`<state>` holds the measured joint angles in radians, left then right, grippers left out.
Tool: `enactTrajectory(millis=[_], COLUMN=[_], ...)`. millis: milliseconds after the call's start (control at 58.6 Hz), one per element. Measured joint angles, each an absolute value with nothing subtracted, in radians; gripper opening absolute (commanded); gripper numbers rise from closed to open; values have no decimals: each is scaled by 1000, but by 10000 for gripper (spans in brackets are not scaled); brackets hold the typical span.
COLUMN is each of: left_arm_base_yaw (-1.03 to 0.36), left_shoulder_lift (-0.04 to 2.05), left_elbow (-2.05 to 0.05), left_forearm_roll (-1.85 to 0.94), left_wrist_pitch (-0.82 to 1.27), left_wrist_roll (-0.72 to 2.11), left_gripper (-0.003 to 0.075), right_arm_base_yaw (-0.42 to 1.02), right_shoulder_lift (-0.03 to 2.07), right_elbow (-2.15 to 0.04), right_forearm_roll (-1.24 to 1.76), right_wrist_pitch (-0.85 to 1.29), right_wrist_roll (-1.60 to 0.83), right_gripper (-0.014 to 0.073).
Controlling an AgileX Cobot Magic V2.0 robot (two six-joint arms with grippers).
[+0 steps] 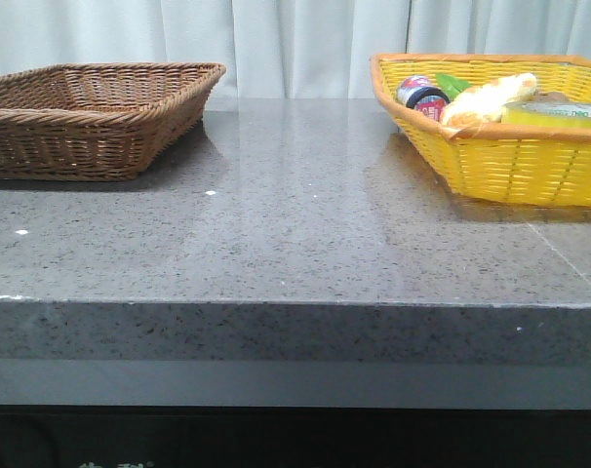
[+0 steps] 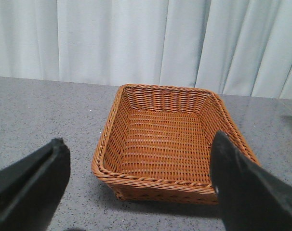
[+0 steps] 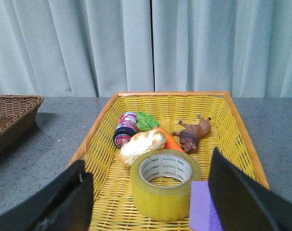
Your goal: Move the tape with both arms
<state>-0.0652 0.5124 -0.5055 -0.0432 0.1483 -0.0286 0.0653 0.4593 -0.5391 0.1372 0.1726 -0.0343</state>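
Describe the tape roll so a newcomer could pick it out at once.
Find the yellow basket on the table's right side, opposite the brown wicker basket. The tape lies flat at the basket's near end, beside a purple pad and in front of a bread roll. It alone is a wide translucent yellow ring with a white, green-lettered core.

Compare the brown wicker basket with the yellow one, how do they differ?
The brown woven wicker basket is empty, while the yellow woven basket with the orange rim holds the yellow packing tape roll and other items. Brown sits on the table's left side, yellow on its right. Both are shallow, rectangular and woven.
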Motion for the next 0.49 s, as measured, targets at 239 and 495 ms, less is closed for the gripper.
enactTrajectory(millis=[239, 495], left_arm_base_yaw=[-65, -65], left_shoulder_lift=[512, 512], left_elbow=[-505, -505], left_forearm_roll=[-43, -43], left_wrist_pitch=[148, 148], left_wrist_roll=[-29, -29], left_gripper=[586, 586], right_arm_base_yaw=[65, 65], right_shoulder_lift=[507, 796], right_elbow=[-567, -805], right_forearm_roll=[137, 134], right_wrist_pitch=[210, 431], right_wrist_roll=[-34, -33], right_gripper=[528, 528])
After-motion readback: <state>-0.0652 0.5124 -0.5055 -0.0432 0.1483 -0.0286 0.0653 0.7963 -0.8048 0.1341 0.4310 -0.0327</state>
